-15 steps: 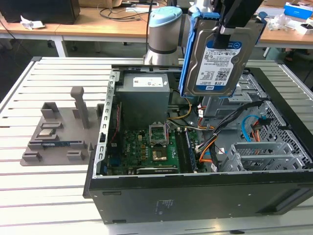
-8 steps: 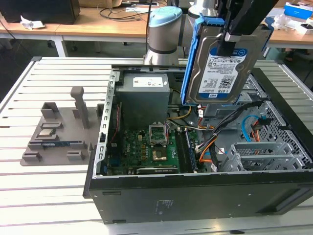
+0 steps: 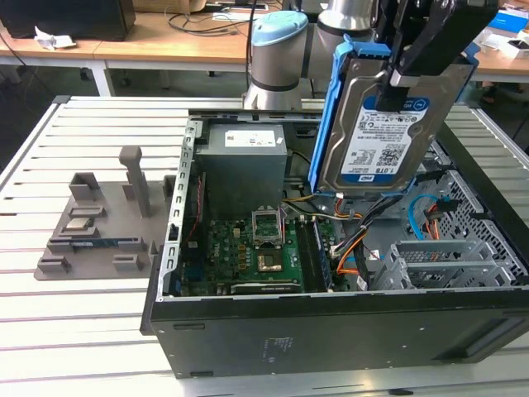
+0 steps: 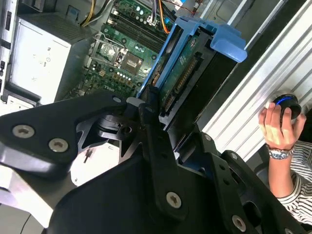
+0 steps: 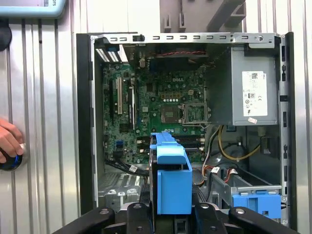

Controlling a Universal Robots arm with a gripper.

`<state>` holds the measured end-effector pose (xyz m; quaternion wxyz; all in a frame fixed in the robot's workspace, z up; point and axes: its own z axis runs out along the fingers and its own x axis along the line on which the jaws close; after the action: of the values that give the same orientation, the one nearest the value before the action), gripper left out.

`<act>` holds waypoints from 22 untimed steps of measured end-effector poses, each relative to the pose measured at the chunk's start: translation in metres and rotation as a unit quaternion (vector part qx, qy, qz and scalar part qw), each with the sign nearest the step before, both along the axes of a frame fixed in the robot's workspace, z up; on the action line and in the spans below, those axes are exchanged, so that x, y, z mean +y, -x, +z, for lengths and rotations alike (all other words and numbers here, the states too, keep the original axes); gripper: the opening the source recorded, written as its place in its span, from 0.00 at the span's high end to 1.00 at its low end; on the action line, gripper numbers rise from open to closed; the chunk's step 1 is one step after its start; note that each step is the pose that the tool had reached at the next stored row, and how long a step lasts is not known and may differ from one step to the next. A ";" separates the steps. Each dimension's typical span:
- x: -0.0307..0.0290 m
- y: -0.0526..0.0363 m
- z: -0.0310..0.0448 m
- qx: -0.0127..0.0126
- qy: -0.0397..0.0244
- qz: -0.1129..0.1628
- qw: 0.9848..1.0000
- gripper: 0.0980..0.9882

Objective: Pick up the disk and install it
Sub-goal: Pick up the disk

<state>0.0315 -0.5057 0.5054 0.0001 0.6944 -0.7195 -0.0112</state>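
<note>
- Slatted table [image 3: 83, 331] carries everything; a grey parts fixture [image 3: 99, 231] sits on it at the exterior view's left.
- Open computer case [image 3: 331, 331] lies on its side, with the motherboard [image 3: 248, 248] and the grey power supply [image 3: 244, 165] exposed.
- The disk [image 3: 388, 141] is off the table and in the air above the open case, toward the exterior view's right. We see it touching nothing in the case.
- Its long axis runs down from the gripper toward the case interior, tilted rather than plumb. The label face is turned to the exterior camera, with a blue rail along each long edge.
- In the first wrist view the disk [image 5: 170, 180] appears edge-on, its blue end pointing into the case.
- Gripper [image 3: 401, 87]: jaws pinching the disk at its upper end. One black finger lies across the label face, so we judge the grip is across the flat faces.
- Blue-topped drive cage [image 5: 257, 204] sits in a corner of the case at the other end from the power supply. It is off to one side of the disk's line and well apart from it — the disk is not yet over the cage.
- A person's hand [image 5: 7, 141] rests on a small round controller at the table edge, clear of the case.
</note>
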 end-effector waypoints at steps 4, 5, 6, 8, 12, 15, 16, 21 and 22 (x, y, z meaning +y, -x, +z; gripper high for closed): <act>-0.0076 0.0000 -0.0001 0.000 0.000 0.000 1.000 0.70; -0.0114 0.0000 -0.0001 0.000 0.000 0.000 1.000 0.70; -0.0137 0.0000 -0.0001 0.000 0.000 0.000 1.000 0.70; -0.0189 0.0000 -0.0002 0.000 0.000 0.000 1.000 0.70; -0.0291 0.0000 -0.0003 0.000 0.000 0.000 1.000 0.70; -0.0359 0.0000 -0.0004 0.000 0.000 0.000 1.000 0.70; -0.0392 0.0000 -0.0004 0.000 0.000 0.000 1.000 0.70; -0.0500 -0.0002 -0.0009 0.000 -0.003 0.000 1.000 0.70; -0.0506 -0.0008 -0.0010 0.000 -0.005 0.000 1.000 0.70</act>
<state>0.0323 -0.5563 0.5043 -0.0034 0.6944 -0.7194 -0.0148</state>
